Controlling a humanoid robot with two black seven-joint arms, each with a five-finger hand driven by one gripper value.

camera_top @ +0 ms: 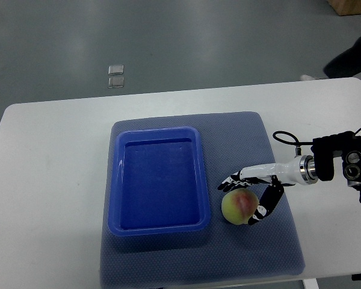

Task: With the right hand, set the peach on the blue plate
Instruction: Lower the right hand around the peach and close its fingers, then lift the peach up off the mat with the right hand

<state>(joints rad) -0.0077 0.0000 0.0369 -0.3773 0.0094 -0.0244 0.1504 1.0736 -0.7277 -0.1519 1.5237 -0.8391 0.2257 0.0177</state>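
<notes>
Right robot hand [248,198], white with black fingers, is open round the round yellow-green peach with a red blush [239,208], not yet grasping it. Peach is seen on the grey-blue padded mat [259,144], just right of the blue rectangular plastic plate [158,180]. Mat is laid on the white desk [48,180].

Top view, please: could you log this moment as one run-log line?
right hand: open around peach | peach: on grey mat, right of blue plate | plate: empty | left hand: out of view
</notes>
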